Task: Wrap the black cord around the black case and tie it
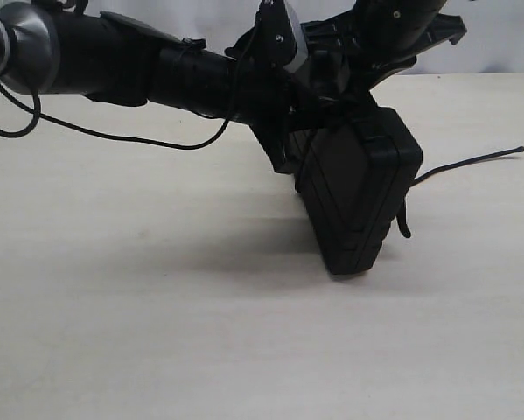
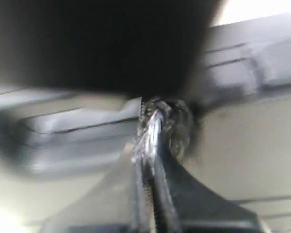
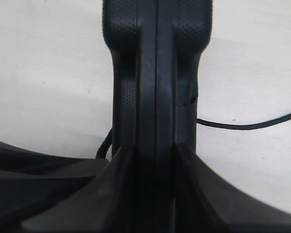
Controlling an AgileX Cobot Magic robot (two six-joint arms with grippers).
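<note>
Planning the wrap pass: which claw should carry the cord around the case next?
Probably the left claw: it is shut on the black cord, while the right claw is occupied clamping the black case.

Tilted black case (image 1: pixel 358 197) rests on 1 lower corner on the table (image 1: pixel 157 332). 2 arms, left arm (image 1: pixel 183 74) and right arm (image 1: pixel 401 26), meet at its top end. The black cord (image 1: pixel 471 162) trails off its right side over the table, and a short piece hangs beside that edge.

The black case (image 1: pixel 358 201) was matt plastic, finely stippled along its edge. The black cord (image 1: pixel 471 162) looked like dull, thin string. The table (image 1: pixel 157 350) was pale, smooth and matt.
</note>
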